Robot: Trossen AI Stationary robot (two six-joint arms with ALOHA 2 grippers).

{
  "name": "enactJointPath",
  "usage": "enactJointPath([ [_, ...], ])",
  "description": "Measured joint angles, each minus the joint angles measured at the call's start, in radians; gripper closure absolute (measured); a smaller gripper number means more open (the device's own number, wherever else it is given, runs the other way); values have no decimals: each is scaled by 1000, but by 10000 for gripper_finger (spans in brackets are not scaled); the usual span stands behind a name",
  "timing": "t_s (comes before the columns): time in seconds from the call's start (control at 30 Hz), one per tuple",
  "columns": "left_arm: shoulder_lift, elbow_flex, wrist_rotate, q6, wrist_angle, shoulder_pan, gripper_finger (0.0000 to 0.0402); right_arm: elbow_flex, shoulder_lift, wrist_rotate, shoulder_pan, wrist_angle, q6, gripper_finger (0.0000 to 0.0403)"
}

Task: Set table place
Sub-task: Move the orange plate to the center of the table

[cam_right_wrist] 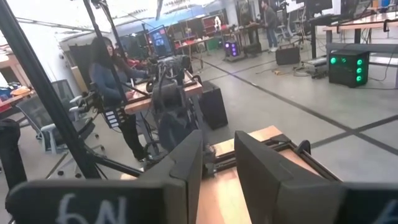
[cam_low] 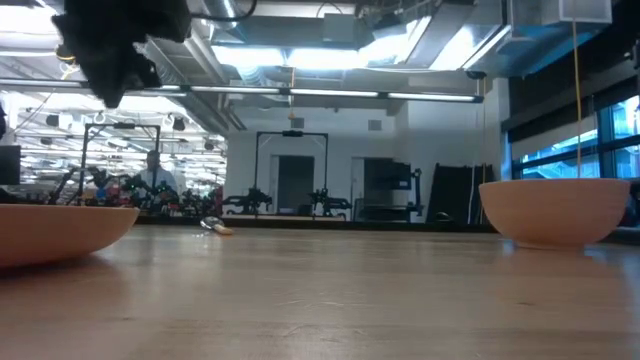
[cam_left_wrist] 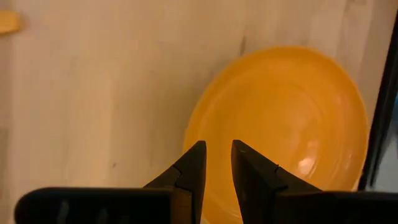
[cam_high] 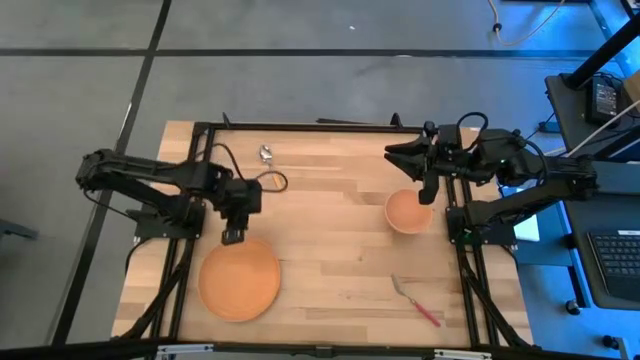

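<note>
Wooden bench (cam_high: 340,240): light planks with a black frame round the edge, carrying everything below.
Plate (cam_high: 239,279): wide, orange, flat on the near left part of the bench, close to the left edge.
Left hand (cam_high: 232,236): hovering just over the far rim of the plate; fingers (cam_left_wrist: 193,168) set a narrow gap apart, pinching nothing.
Bowl (cam_high: 408,211): pale orange, upright on the right side, well apart from the plate.
Right hand (cam_high: 393,152): raised over the far right of the bench beyond the bowl, pointing level toward the room; fingers a little apart, nothing between them.
Fork (cam_high: 417,302): red handle, lying near the right front corner.
Spoon (cam_high: 266,154): what looks like it, small and hard to make out, by the far edge.
Person (cam_right_wrist: 115,87): standing at a desk in the room beyond.
</note>
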Motion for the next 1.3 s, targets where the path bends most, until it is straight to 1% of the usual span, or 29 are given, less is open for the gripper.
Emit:
enactJointPath([
  [0.17,41,-81,2,8,102,-76,332,0,0,0,0,-1,1,306],
  [0.33,87,-121,-66,-61,135,-111,332,0,0,0,0,-1,1,306],
  [0.43,104,-131,-79,-59,137,-112,332,0,0,0,0,-2,1,306],
  [0.67,130,-169,-91,39,204,-112,332,0,0,0,0,-2,3,306],
  [0.83,137,-192,-130,42,250,-111,332,0,0,0,0,-2,43,306],
  [1.03,137,-220,-130,42,281,-111,332,0,0,0,0,-11,51,306],
  [1.3,137,-221,-130,43,294,-111,332,0,0,0,0,-15,51,306],
])
